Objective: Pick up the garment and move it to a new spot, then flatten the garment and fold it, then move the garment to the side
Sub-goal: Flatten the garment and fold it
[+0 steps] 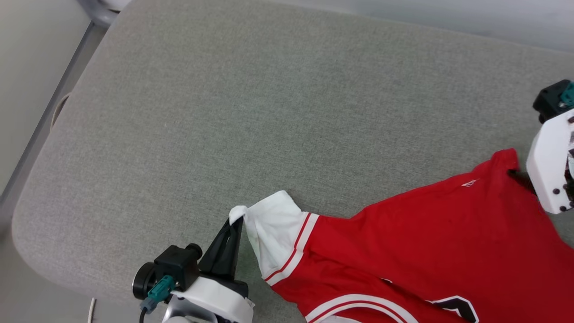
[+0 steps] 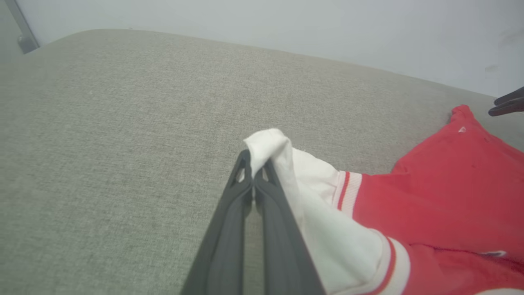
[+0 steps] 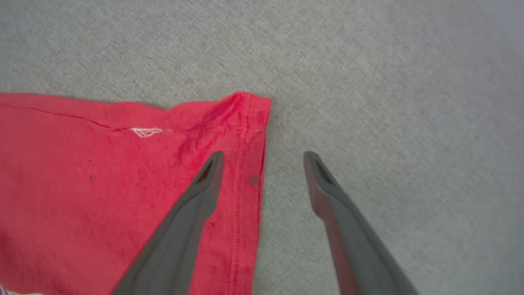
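Observation:
The garment (image 1: 426,233) is a red jersey with white sleeves, spread over the lower right of the grey cushion (image 1: 269,112). My left gripper (image 1: 236,222) is shut on the tip of its white sleeve (image 2: 270,143), pinching a small fold of cloth. At the jersey's far corner, my right gripper (image 3: 264,157) stands open above the red hem (image 3: 245,123). One finger is over the cloth, the other over bare cushion, and nothing is held. Its dark fingertips (image 2: 507,104) also show at the right edge of the left wrist view.
The grey cushion has rounded corners and stretches far to the back and left. A pale floor and a grey rail (image 1: 40,121) run along its left side. A light wall (image 2: 286,24) stands behind the cushion.

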Motion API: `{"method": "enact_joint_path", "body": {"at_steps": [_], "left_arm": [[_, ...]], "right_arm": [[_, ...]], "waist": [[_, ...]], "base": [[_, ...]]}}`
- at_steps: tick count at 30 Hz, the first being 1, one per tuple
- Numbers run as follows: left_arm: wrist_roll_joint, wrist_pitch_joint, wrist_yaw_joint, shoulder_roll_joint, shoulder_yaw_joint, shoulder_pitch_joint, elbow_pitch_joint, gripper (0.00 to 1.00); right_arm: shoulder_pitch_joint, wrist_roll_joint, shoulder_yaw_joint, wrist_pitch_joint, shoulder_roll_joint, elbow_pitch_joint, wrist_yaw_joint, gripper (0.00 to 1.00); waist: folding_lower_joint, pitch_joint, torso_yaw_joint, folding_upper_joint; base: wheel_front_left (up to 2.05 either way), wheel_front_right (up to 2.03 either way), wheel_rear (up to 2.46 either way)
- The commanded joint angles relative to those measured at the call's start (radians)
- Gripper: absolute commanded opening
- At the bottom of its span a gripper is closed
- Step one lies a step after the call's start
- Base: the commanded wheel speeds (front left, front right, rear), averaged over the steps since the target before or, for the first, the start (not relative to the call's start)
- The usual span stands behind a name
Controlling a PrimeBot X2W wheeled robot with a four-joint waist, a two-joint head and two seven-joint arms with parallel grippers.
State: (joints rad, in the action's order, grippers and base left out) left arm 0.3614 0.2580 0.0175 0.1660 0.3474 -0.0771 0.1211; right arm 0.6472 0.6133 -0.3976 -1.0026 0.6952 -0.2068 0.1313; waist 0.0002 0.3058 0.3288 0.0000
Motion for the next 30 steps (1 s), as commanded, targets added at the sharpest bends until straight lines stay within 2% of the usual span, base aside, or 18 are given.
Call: {"method": "enact_joint_path", "body": {"at_steps": [1,5,14,15,23,30], "left_arm": [[-0.007,0.004,0.005,-0.009,0.001,-0.019,0.002,0.0],[-0.015,0.007,0.014,-0.025,0.001,-0.039,0.014,0.0],[-0.033,0.009,0.033,-0.051,-0.022,-0.053,0.028,0.0],[-0.035,0.009,0.034,-0.053,-0.026,-0.051,0.029,0.0],[-0.056,0.009,0.043,-0.049,-0.058,-0.031,0.041,0.0],[-0.071,0.009,0.034,-0.02,-0.091,0.003,0.02,0.0]], "right_arm": [[0.029,-0.01,-0.015,0.008,-0.004,-0.017,-0.001,1.0],[0.059,-0.017,-0.071,0.029,-0.015,-0.092,-0.001,1.0],[0.025,0.024,-0.235,0.068,0.013,-0.209,-0.001,1.0],[0.027,0.027,-0.25,0.076,0.016,-0.213,-0.001,0.0],[0.103,0.08,-0.261,0.225,0.0,-0.224,-0.001,0.0],[0.098,0.114,-0.277,0.418,-0.019,-0.196,-0.001,0.0]], "waist": [[-0.0002,0.022,0.018,0.0],[-0.0002,0.047,0.03,0.0],[-0.0002,0.066,0.048,0.0],[-0.0002,0.065,0.045,0.0],[-0.0002,0.004,0.006,0.0],[-0.0002,-0.089,-0.053,0.0]], "base": [[0.0,0.0,0.0],[0.0,0.0,0.0],[0.0,0.0,0.0],[0.0,0.0,0.0],[0.0,0.0,0.0],[0.0,0.0,0.0]]}}
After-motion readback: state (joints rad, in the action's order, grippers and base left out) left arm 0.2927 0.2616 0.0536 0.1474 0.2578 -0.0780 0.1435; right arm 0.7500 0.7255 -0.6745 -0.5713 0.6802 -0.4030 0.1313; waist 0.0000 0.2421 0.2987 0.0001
